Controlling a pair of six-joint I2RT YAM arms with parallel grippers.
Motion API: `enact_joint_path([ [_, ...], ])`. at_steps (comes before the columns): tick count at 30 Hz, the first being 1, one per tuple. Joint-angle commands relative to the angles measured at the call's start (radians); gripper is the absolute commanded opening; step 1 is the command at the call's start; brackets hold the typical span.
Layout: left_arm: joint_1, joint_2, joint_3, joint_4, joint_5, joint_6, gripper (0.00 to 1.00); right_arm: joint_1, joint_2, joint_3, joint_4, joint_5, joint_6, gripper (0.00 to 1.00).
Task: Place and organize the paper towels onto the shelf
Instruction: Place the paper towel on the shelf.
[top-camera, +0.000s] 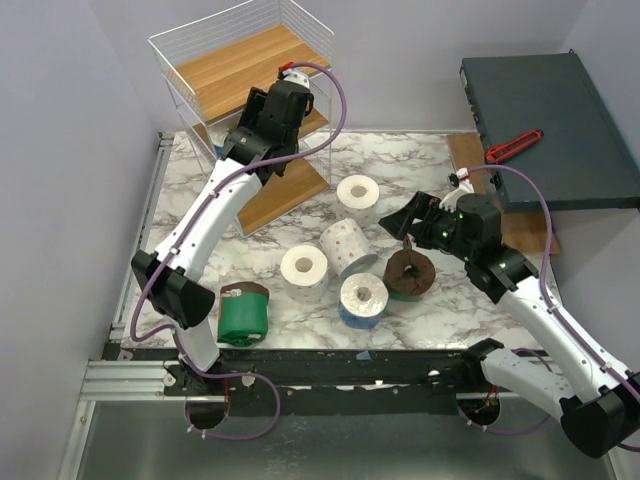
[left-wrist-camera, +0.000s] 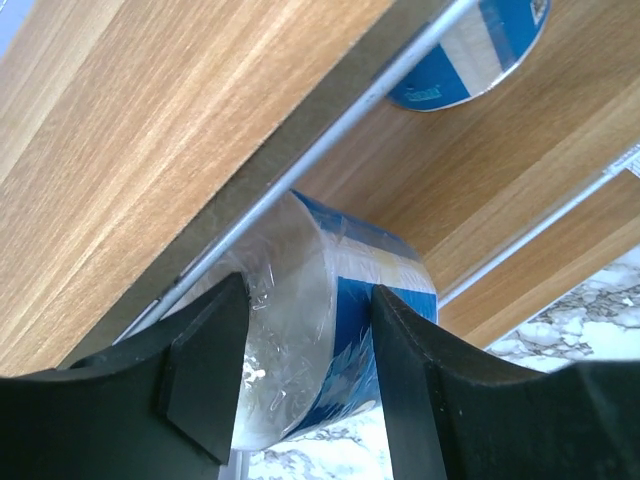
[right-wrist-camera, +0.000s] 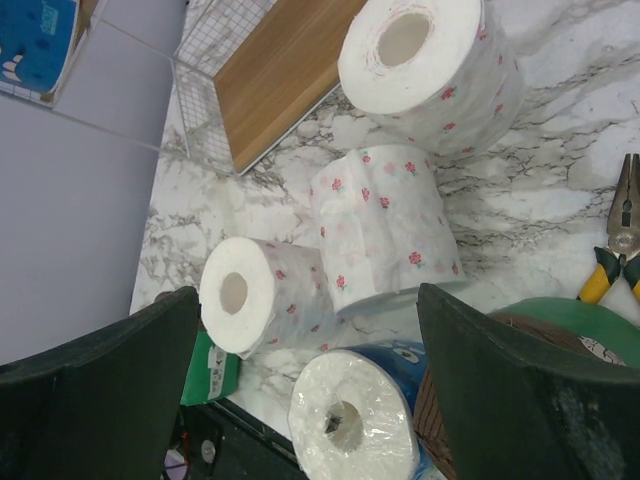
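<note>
Presently, a blue-wrapped roll (left-wrist-camera: 350, 265) of the paper towels is pinched between the fingers of the left gripper (left-wrist-camera: 308, 320) at the shelf (top-camera: 235, 70), which stands at the far left corner of the table (top-camera: 440, 160). The roll is held close under the wire edge of one wooden board, and a second blue roll (left-wrist-camera: 480, 40) is seen against the board beyond. The step is probably best done if the held roll is dropped clear of that wire edge, slid inward beside its twin, and released only once it is borne by the board; the wire and the overhanging board are what is most likely to catch it. The right gripper (right-wrist-camera: 307, 300) is spread wide and holds nothing, poised over the loose rolls at the middle of the table: three speckled white rolls (top-camera: 345, 245), another blue-wrapped one (top-camera: 363, 297) and a brown-ended green roll (top-camera: 408, 272). A further green roll (top-camera: 243, 312) lies by the near left edge. Yellow-handled pliers (right-wrist-camera: 620, 240) lie just beside the brown-ended roll, and a dark box (top-camera: 545, 130) with a red-handled tool (top-camera: 513, 146) sits at the far right corner.
</note>
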Motion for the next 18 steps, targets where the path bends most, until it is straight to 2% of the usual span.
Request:
enact_joint_path([
  [1,0.034,0.017,-0.018,0.05,-0.048,0.015,0.54,0.005,-0.011,0.012,-0.026,0.02,-0.012,0.92],
  [8,0.029,0.041,0.02,0.04,-0.052,-0.008,0.54,0.005,-0.011,0.016,-0.035,0.023,-0.015,0.92],
  [18,-0.046,-0.052,0.003,0.053,-0.063,0.03,0.56,0.006,-0.01,0.016,-0.024,0.018,-0.008,0.92],
])
